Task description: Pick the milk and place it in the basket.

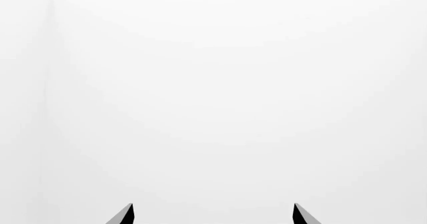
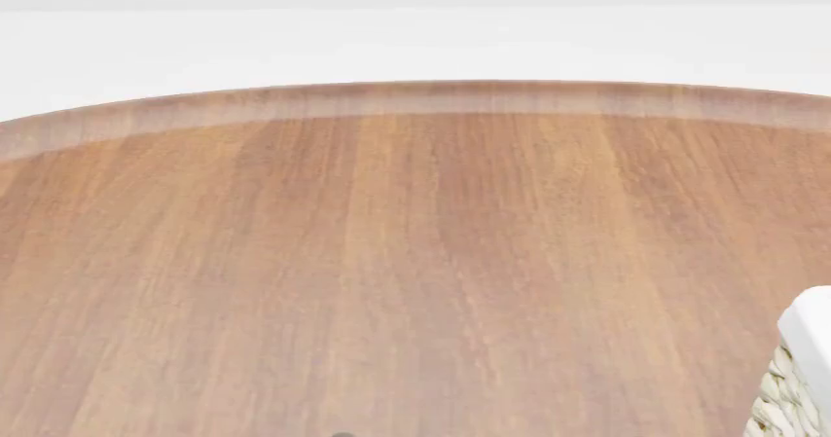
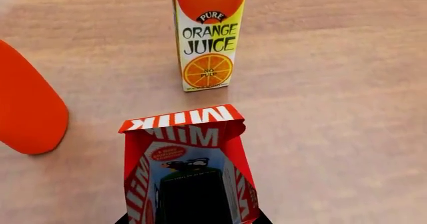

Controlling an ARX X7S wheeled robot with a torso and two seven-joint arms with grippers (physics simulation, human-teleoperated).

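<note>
In the right wrist view the milk (image 3: 183, 149), a carton with a red gable top and white "Milk" lettering, fills the space between my right gripper's jaws. My right gripper (image 3: 192, 221) is shut on it, with only dark finger edges showing at both sides of the carton. The wooden table lies beyond it. A corner of the basket (image 2: 795, 388), cream wicker with a white liner, shows at the head view's lower right edge. My left gripper (image 1: 213, 215) is open and empty, facing a blank white surface. Neither gripper shows in the head view.
An orange-yellow "Orange Juice" carton (image 3: 208, 34) stands upright on the wooden table (image 2: 389, 262) just beyond the milk. A flat orange-red rounded shape (image 3: 27, 109) lies to one side of the milk. The table's curved far edge meets a white floor.
</note>
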